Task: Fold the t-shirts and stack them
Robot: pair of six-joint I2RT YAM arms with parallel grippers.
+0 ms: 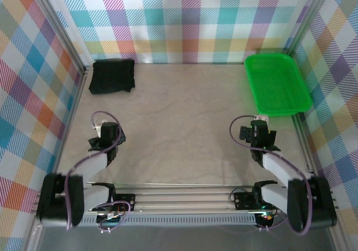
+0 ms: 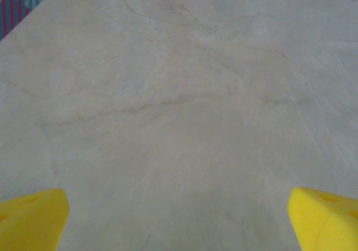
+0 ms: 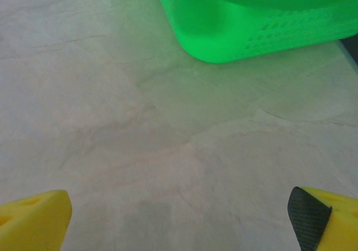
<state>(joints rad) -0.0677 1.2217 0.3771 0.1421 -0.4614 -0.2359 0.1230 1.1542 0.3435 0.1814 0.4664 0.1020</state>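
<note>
black t-shirt (image 1: 112, 76) folded far left, green basket (image 1: 277, 83) far right

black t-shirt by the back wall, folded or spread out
Folded. The black t-shirt lies as a compact, roughly square bundle on the table, with no sleeves sticking out.

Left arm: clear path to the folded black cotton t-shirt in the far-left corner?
Likely yes: only bare beige table lies between the open left gripper and the black t-shirt; full reach unconfirmed.
</note>
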